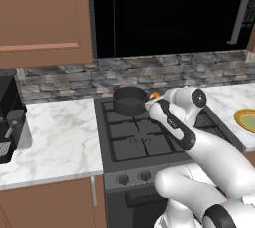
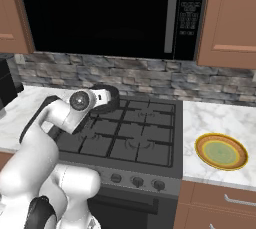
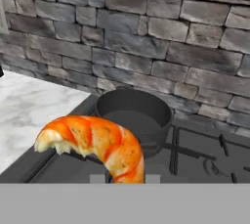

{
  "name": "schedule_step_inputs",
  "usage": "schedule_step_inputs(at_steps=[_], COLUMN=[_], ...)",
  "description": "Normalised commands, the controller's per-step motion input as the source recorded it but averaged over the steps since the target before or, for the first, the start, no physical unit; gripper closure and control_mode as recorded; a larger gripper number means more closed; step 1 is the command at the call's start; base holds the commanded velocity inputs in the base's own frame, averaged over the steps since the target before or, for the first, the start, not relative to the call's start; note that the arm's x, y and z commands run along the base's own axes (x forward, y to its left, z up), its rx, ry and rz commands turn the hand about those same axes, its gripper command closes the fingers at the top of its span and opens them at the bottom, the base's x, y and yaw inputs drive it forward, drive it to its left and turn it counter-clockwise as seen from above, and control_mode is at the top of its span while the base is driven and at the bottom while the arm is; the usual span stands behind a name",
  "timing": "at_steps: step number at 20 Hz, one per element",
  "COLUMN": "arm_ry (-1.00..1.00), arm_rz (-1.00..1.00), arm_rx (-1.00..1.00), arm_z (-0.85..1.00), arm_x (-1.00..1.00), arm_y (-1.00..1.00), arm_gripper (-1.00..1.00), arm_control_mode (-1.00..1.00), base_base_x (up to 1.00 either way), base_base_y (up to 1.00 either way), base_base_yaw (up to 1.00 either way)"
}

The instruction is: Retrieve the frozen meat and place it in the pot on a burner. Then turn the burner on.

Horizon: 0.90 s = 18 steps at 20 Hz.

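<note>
On the stove (image 1: 144, 140), at the back left burner (image 1: 130, 115), stands the pot (image 1: 130, 100), a short dark grey one, close to the stone wall (image 1: 149, 75). In the hand view the pot (image 3: 134, 115) is at 2 o'clock from the meat (image 3: 95, 145), a little behind it, and its inside looks bare. The meat is a curved orange piece with pale parts, and it fills the low middle of that view, at the place where the jaws are. The jaws are well apart and they pinch the meat; the tips themselves are hidden under it. In the left base view a small orange bit of the meat (image 1: 155, 94) shows at 3 o'clock from the pot, just beside its rim, in front of the white wrist. In the right base view the wrist covers most of the pot (image 2: 111, 94), so I cannot tell if the meat is over the rim or beside it. A yellow-green plate (image 2: 221, 151) lies on the table (image 2: 220, 123) at 3 o'clock from the stove, well apart from the pot. A black coffee machine (image 1: 10, 117) stands on the table at 9 o'clock from the stove.
</note>
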Motion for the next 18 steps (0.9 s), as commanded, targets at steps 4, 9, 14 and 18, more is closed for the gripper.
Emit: schedule_step_inputs(at_steps=[4,9,14,18], arm_ry=[-0.01,0.00,0.00,-0.01], arm_rz=[-0.14,-0.30,-0.24,-0.13], arm_rx=[-0.07,-0.04,0.00,0.00], arm_z=[0.05,0.04,0.32,0.59], arm_x=[0.02,0.22,0.07,0.00], arm_y=[0.21,0.06,0.13,0.07], arm_gripper=[1.00,1.00,1.00,1.00], arm_control_mode=[-1.00,-1.00,-1.00,-1.00], base_base_x=[0.00,0.00,0.00,0.00], base_base_y=[0.00,0.00,0.00,0.00], base_base_yaw=[0.00,0.00,0.00,0.00])
